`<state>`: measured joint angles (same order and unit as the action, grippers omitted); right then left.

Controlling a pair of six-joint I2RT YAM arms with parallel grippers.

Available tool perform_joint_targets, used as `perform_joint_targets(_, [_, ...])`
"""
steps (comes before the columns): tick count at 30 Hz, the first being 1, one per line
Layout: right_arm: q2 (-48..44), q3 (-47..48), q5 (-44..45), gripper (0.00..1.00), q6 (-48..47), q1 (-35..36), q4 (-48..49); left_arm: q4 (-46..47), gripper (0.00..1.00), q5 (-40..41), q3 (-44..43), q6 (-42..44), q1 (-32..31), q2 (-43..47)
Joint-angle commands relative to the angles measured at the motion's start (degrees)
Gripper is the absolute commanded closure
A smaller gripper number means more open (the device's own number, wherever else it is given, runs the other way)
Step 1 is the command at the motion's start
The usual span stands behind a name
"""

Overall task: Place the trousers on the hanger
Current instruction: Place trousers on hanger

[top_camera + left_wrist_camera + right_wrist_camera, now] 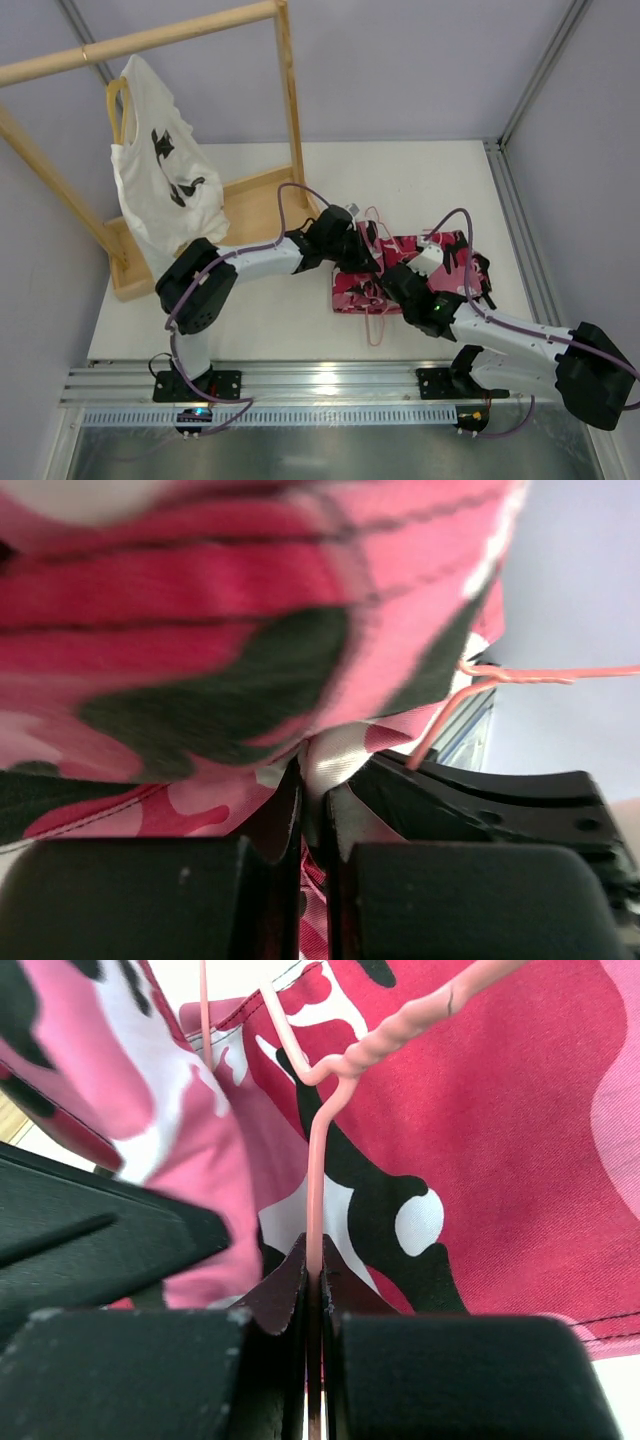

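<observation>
Top external view: the trousers (350, 292) lie folded on the table (420, 180), long axis left to right, with the hanger (315, 1180) crossing them near to far. The left gripper (315, 780), reaching in from the left, pinches trouser cloth. The right gripper (314, 1272), stretched low from the right, pinches the hanger's wire.

Pink camouflage trousers (348, 292), bunched on table (260, 320); pale-pink wire hanger (315, 1190), protruding from cloth

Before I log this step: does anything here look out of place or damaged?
Nothing looks damaged. The trousers lie bunched rather than flat, and the wire of the hanger pokes out at their near and far edges.
</observation>
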<state>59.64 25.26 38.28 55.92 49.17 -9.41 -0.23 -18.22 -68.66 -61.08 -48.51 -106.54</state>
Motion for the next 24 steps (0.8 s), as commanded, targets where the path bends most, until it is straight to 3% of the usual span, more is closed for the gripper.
perform_joint_targets(1, [-2.0, -1.1, 3.1, 0.96, 1.3, 0.4, 4.2, 3.7, 0.91, -0.7, -2.5, -1.0, -0.5, 0.4])
perform_joint_targets(3, [-2.7, -2.0, 3.5, 0.96, 1.3, 0.3, 4.5, 1.0, 0.83, 1.3, -3.1, 0.1, -0.5, 0.6])
perform_joint_targets(7, [-4.1, -2.8, 3.9, 0.96, 1.3, 0.3, 4.5, -5.7, 0.56, 2.7, -7.0, 3.0, -0.4, 0.0])
perform_joint_targets(12, [-4.9, -2.1, 4.3, 0.96, 0.3, 0.4, 4.2, -13.9, 0.43, 6.5, -12.3, 6.6, 0.2, 1.7])
perform_joint_targets(15, [-5.1, -2.0, 5.0, 0.96, -0.1, 0.4, 4.0, -20.1, 0.42, 9.3, -14.0, 7.5, 0.7, 3.4])
perform_joint_targets(19, [-5.3, -1.3, 5.4, 0.96, -1.1, 0.4, 3.7, -27.0, 0.53, 14.8, -14.1, 8.1, 2.8, 4.8])
perform_joint_targets(24, [-4.9, -0.5, 5.3, 0.96, -4.9, 0.4, 6.2, -21.2, 0.71, 12.2, -12.8, 8.9, 4.6, 3.3])
